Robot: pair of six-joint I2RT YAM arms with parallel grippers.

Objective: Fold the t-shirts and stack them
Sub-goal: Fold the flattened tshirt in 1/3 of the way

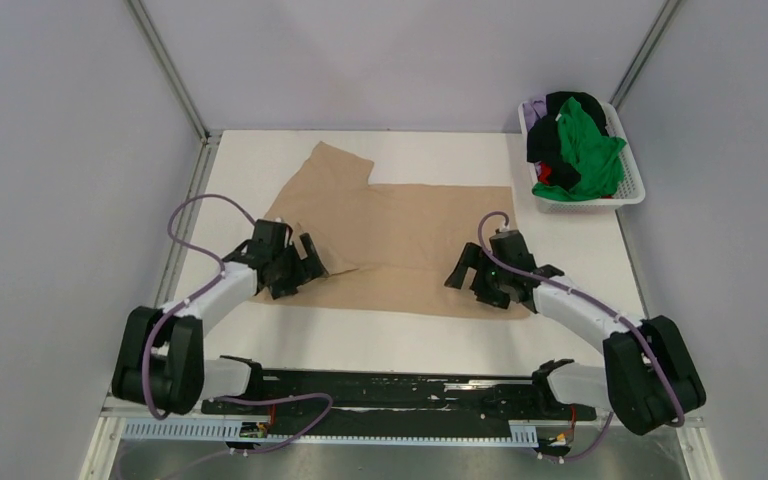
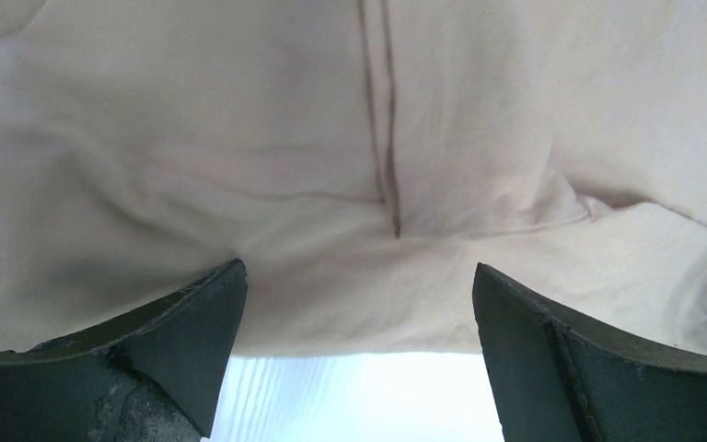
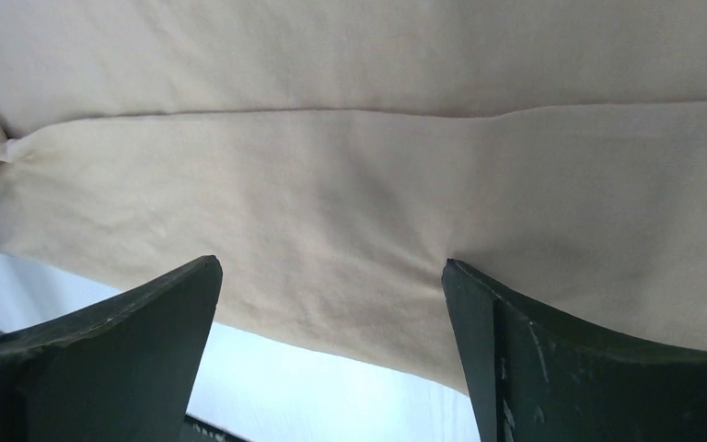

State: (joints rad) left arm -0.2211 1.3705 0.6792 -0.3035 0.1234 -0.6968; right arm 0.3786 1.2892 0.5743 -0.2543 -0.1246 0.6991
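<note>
Robotics lab test cell: plain grey wall panels point(image 1: 50, 150), aluminium frame posts point(image 1: 165, 65), flat white table point(image 1: 410, 340), bolted-down black-and-white robot arms point(image 1: 210, 295) point(image 1: 580, 310).

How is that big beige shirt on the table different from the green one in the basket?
The beige shirt lies spread almost flat on the table; the green shirt is bunched up. The beige shirt lies alone; the green shirt shares the white basket with other clothes, draped over them. Both are plain, single-coloured cloth.

Tan-beige t-shirt point(image 1: 410, 230) — green, black, red shirts point(image 1: 585, 150); white latticed basket point(image 1: 590, 204).
</note>
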